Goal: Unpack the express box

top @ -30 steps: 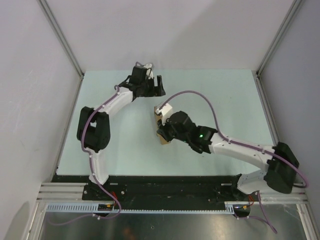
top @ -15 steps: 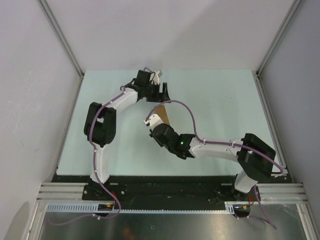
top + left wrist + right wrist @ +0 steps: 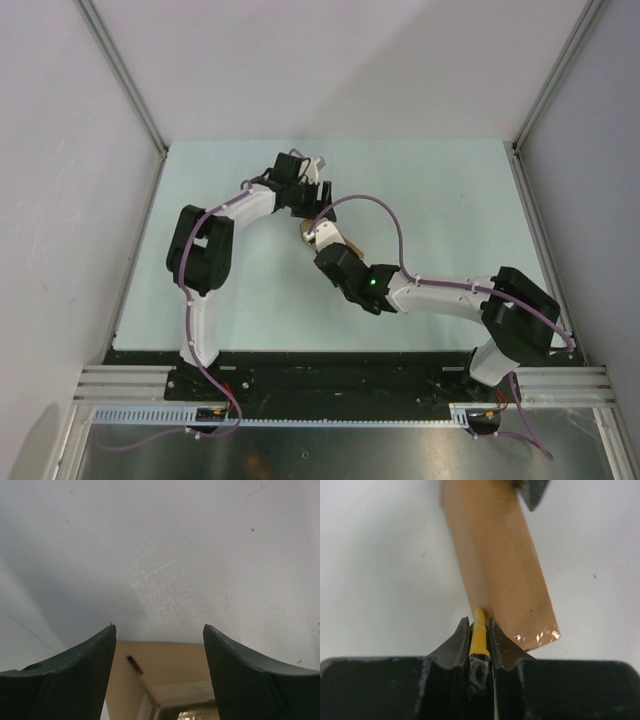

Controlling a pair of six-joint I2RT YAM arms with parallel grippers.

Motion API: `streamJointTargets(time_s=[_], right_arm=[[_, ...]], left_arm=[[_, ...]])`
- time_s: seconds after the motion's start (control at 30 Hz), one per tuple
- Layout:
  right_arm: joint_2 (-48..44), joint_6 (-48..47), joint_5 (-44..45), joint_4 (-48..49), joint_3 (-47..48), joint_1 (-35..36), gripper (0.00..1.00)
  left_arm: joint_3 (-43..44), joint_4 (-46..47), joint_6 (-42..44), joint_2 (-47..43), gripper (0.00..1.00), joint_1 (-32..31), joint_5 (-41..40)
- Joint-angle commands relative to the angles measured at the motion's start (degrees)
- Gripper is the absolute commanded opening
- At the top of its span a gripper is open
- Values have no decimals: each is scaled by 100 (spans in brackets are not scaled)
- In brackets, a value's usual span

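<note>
Top external view: two white-and-black robot arms were seen reaching toward each other over a pale green table (image 3: 450,200), their wrists brought close together just past its middle. A small brown cardboard box (image 3: 350,246) was laid on the table at that spot, mostly hidden beneath the wrists, with only slivers of brown showing. The left gripper (image 3: 314,205) was positioned on the far side of the box, and the right gripper (image 3: 313,236) just beside it on the near side. In the left wrist view, that gripper's dark fingers (image 3: 70,675) were spread wide apart, and the tan top of the box was framed low between them; whether either finger touched the cardboard could not be told. In the right wrist view, the fingers (image 3: 457,645) were pressed tightly on a slim yellow-and-black utility knife (image 3: 478,632). Its tip was set against the near edge of the box, which stretched away across the table. A dark fingertip of the left gripper was seen at the box's far end, at the top edge of that view.
</note>
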Motion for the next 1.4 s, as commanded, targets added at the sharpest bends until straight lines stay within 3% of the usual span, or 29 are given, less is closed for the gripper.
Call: streamJointTargets(time_s=[0.0,0.57,1.03,1.13,1.27,1.37], right_arm=[[-593,289,63,-165,-356,-262,0],[-1349,1203,-1211,142,-981,-1704,0],[-1051,1660,-1871,766,-1025,-2539,0],[-1138,1686,-1959,758,-1017,-2583,0],[-1376,1739,-2029,599,-1060,-2583,0],[-1621,1765,-2082,503,-1122,-2592,0]], left_arm=[[-379,-49,239,-684,74,-27,-78],[-741,-75,414,-1370,73,-158,308],[-873,-224,502,-1607,73,-343,862],[-899,-233,537,-1686,76,-360,801],[-811,-233,826,-1862,90,-509,775],[-793,-233,1222,-1933,94,-817,424]])
